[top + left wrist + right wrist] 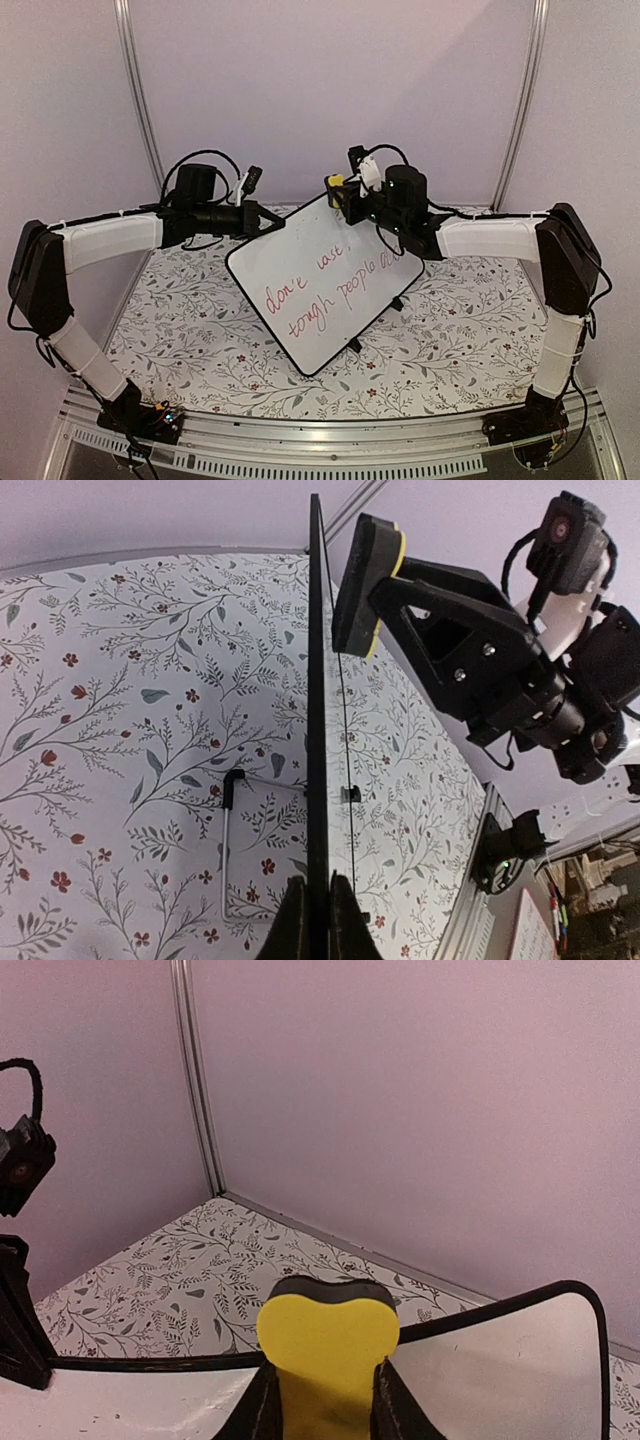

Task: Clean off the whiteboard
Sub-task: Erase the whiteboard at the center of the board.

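- On the table covered with a white cloth printed with grey leaves and red berries (450, 340): the whiteboard (320, 285), a large white rectangular panel with rounded corners and a thin black frame. It sits mid-table between the two arms.
- Orientation: the whiteboard is turned diamond-wise in the top view, with one corner far, one near, one left and one right. Its face tilts upward toward the near side, and red handwriting runs across it from near-left to far-right. The long axis appears to follow that writing. Two small black feet show under the near-right edge.
- Left wrist view: the whiteboard (317, 730) is seen edge-on as a thin dark line running away from the camera. A thin bent metal wire stand (225, 850) lies against the cloth on its back side.
- Left gripper (262, 220): clamped tight on the far-left edge of the frame, one finger on each side.
- Right gripper (325, 1400): narrow, pinching a yellow foam eraser with a dark felt pad (328, 1345). The eraser is at the board's far corner, with its pad facing the white surface.
- Surround: plain pale lilac walls (330, 80).
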`<state>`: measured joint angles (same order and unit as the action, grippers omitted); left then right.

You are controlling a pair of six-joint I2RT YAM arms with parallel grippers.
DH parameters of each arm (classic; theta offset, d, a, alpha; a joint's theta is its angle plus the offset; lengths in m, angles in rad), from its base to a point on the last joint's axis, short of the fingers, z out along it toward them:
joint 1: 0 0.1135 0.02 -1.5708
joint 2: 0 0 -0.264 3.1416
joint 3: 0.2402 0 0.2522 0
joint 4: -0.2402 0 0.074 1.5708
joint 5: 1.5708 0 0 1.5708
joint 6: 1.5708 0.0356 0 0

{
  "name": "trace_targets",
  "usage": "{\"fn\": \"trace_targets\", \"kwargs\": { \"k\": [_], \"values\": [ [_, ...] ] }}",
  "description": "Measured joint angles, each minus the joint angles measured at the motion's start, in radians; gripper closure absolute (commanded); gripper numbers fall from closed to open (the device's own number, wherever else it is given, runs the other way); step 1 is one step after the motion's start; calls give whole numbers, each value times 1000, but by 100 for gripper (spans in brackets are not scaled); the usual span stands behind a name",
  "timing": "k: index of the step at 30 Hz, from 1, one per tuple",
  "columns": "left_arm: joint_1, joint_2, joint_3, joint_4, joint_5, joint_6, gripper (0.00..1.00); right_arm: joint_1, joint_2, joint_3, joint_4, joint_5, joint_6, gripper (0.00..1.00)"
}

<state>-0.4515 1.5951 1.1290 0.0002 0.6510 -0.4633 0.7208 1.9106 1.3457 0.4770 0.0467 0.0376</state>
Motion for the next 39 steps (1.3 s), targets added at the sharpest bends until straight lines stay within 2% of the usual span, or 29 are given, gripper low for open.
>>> {"fn": "trace_targets", "kwargs": {
  "k": [3, 9, 19, 25, 29, 39],
  "values": [
    [0, 0, 0, 0, 0, 3, 100, 0, 23, 46, -2, -1, 0, 73],
    [0, 0, 0, -4, -5, 0, 100, 0, 28, 26, 4, 0, 2, 74],
    [0, 0, 0, -7, -13, -6, 100, 0, -53, -209, 86, 10, 34, 74],
    [0, 0, 0, -6, -12, -6, 100, 0, -69, -241, 88, 18, 39, 73],
    [0, 0, 0, -5, -10, -5, 100, 0, -62, -196, 55, 23, 39, 73],
    [0, 0, 0, -2, -3, 0, 100, 0, 47, 77, -4, 26, 25, 72]
  ]
}}
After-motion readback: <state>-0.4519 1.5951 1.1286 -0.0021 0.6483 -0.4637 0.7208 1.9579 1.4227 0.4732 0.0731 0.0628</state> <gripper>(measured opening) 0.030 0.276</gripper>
